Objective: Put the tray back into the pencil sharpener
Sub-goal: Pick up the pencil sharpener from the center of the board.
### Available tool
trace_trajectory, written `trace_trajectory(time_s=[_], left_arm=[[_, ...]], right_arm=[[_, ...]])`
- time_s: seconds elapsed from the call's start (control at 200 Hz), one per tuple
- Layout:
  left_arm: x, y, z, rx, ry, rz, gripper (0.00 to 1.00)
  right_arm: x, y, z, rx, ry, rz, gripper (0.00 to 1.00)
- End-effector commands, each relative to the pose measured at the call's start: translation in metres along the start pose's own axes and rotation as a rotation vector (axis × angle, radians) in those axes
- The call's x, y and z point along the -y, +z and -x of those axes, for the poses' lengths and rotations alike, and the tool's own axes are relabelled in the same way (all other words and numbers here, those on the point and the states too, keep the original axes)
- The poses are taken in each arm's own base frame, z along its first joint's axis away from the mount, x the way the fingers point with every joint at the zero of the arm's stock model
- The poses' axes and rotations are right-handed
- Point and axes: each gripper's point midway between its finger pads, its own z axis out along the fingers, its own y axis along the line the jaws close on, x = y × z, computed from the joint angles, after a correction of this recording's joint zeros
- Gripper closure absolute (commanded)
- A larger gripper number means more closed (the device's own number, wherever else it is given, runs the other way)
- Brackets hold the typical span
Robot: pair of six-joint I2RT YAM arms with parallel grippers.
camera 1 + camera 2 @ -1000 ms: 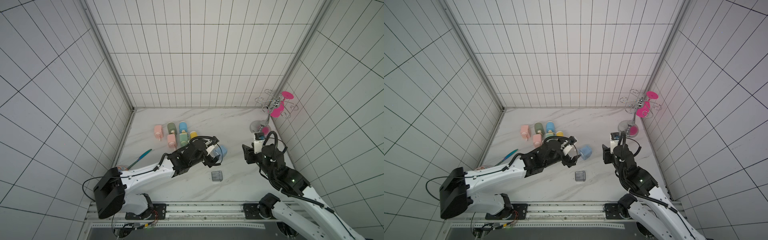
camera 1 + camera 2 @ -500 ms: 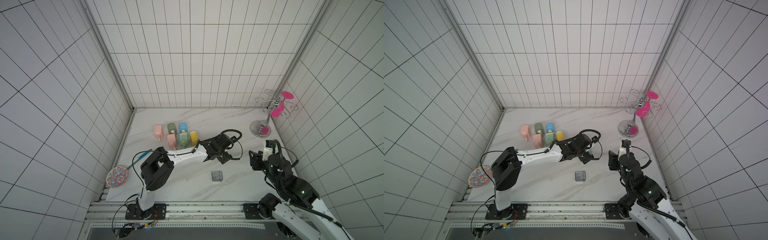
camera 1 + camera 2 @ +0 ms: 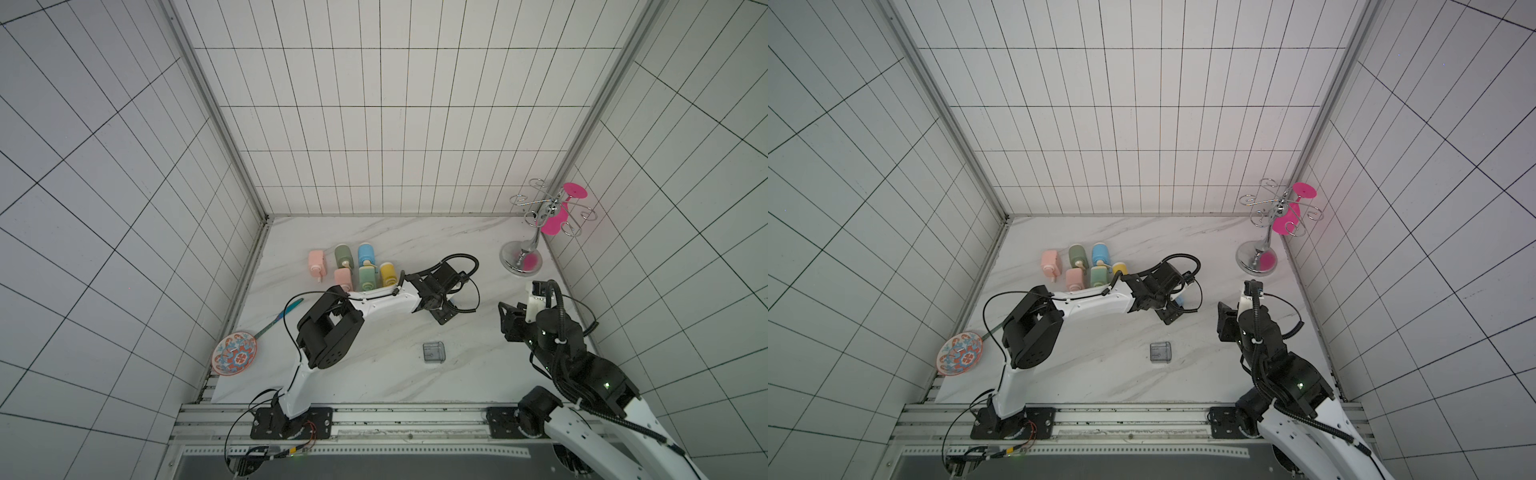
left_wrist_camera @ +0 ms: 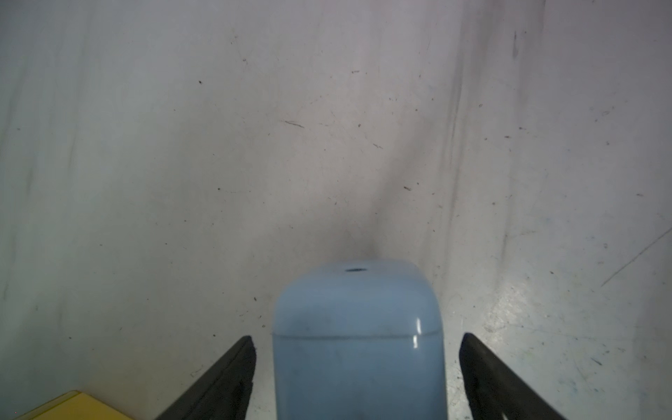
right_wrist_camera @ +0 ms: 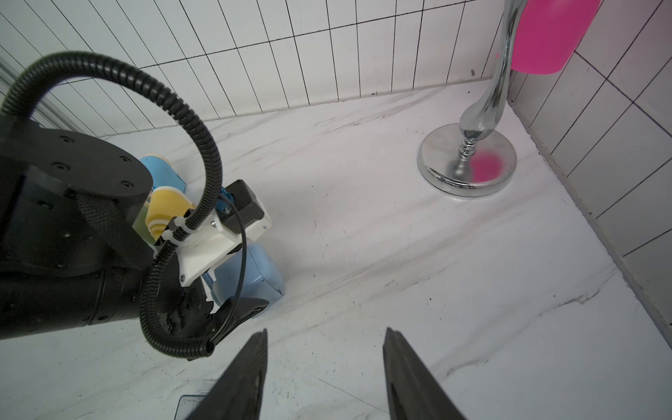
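**L end effector** (image 4: 358, 336): jaws apart, straddling the blue pencil sharpener (image 4: 356, 302). A sliver of table (image 4: 327, 145) shows betw. each finger (image 4: 232, 374) and the body, so it is released, with no grip yet. Probable reason: L arm brackets the body to steady it while the other arm feeds the tray in.

**R end effector** (image 5: 326, 331): jaws apart, nothing betw. them, hovering over bare table and apart from the sharpener. It looks staged for the pick.

**Tray** (image 3: 433, 353): small clear-grey box lying alone on the table toward the front rail, betw. the two arms. It is well apart from the sharpener and neither arm touches it.

**Step in hand (judgement):** secure the sharpener. Tray pick & insertion remain.

**View diffs**
- **L wrist:** the only view giving the finger-to-body gaps and the small hole in the sharpener's far end. A yellow bottle (image 4: 69, 405) shows at the frame corner; no tray here.
- **R wrist:** shows the sharpener resting on the table under the L wrist's camera mount. A clear edge, prob. the tray, just enters at the frame's lower border.
- **Both top views:** give the whole layout and the tray–sharpener spacing, w/ the soap bottles (image 3: 361, 270) just behind the L wrist. The sharpener is reduced to a blue sliver.
- **Tray slot:** which face carries it cannot be told in any view.
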Motion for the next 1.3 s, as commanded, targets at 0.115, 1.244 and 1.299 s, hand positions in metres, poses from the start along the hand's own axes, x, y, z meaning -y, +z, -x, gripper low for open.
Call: trace_trajectory(time_s=[0.115,1.244,1.299], left_arm=[[0.002,0.009,0.0,-0.009,-0.004,-0.032,0.28],[0.005,-0.138,-0.114,0.129,0.451,-0.01,0.95],[0.009,-0.135,-0.12,0.116,0.445,-0.021,0.95]], right_arm=[[0.007,0.004,-0.009,-0.018,0.003,-0.032,0.46],[-0.052,0.044,-0.065,-0.374,0.056,0.148,0.5],[-0.06,0.046,-0.074,-0.411,0.088,0.187,0.51]])
